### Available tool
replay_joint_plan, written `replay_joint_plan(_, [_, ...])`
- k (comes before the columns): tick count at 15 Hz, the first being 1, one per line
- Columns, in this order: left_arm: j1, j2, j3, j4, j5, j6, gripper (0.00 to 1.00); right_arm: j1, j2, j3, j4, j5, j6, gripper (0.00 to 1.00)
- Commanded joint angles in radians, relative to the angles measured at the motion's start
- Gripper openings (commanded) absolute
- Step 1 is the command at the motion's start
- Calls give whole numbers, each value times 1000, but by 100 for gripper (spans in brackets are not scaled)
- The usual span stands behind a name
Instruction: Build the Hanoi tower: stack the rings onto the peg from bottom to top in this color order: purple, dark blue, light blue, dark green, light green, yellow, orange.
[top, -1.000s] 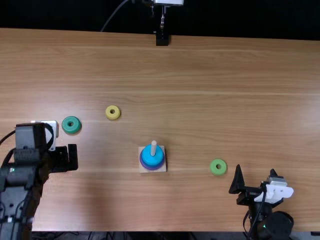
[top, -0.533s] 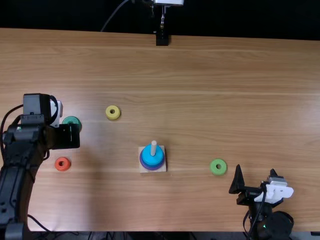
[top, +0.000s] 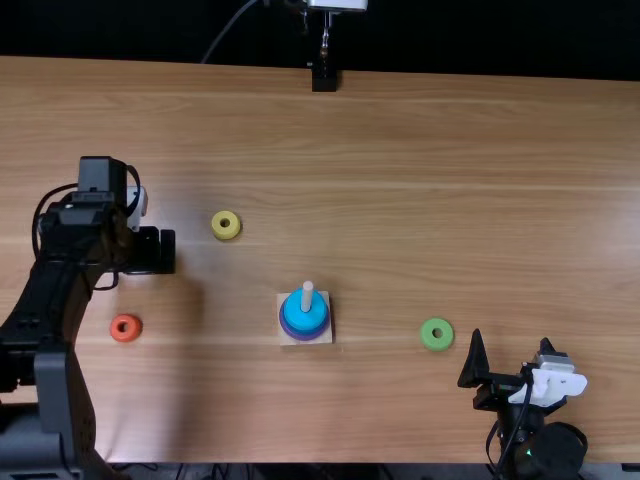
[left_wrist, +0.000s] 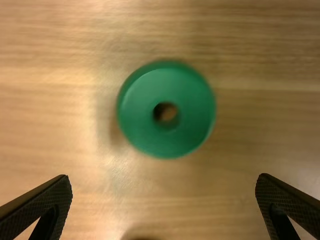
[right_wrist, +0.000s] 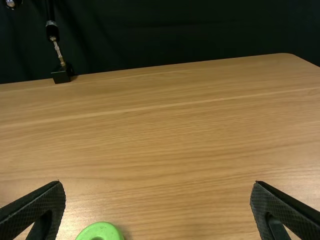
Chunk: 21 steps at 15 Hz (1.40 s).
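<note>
The left gripper (top: 155, 252) hangs over the table's left part, covering the dark green ring's spot in the top view. In the left wrist view the left gripper (left_wrist: 164, 207) is open above the dark green ring (left_wrist: 167, 130), with nothing between its fingers. The right gripper (top: 512, 352), also the right gripper (right_wrist: 157, 210) in its wrist view, stands open and holds nothing near the light green ring (top: 437, 334). On the peg (top: 307, 294), the light blue ring (top: 304, 314) lies above a wider purple-blue ring (top: 289, 329). A yellow ring (top: 226, 225) and an orange ring (top: 126, 327) lie left.
The peg's square wooden base (top: 325, 336) sits near the middle of the table (top: 400, 180). A black stand (top: 324, 78) is at the far edge. The light green ring (right_wrist: 101, 232) also appears in the right wrist view, close to the right gripper.
My left gripper has moved away from the table's near edge and slightly right, uncovering the orange ring and covering the dark green one. My right arm has kept still.
</note>
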Motion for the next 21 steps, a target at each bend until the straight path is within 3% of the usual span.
replay_joint_plan(1, [-15,44,47,-1,11,9,100,-12,-13,-65,-73,12,-1,100])
replay_joint_plan(9, [-27,158,130,3,13,11,100,-12,-13,-65,-73,12,-1,100])
replay_joint_plan(13, [-25,179,144,3,13,68,100,-12,-13,-65,-73,12,-1,100])
replay_joint_plan(21, [-24,196,158,1,13,68,100,-12,-13,-65,-73,12,-1,100])
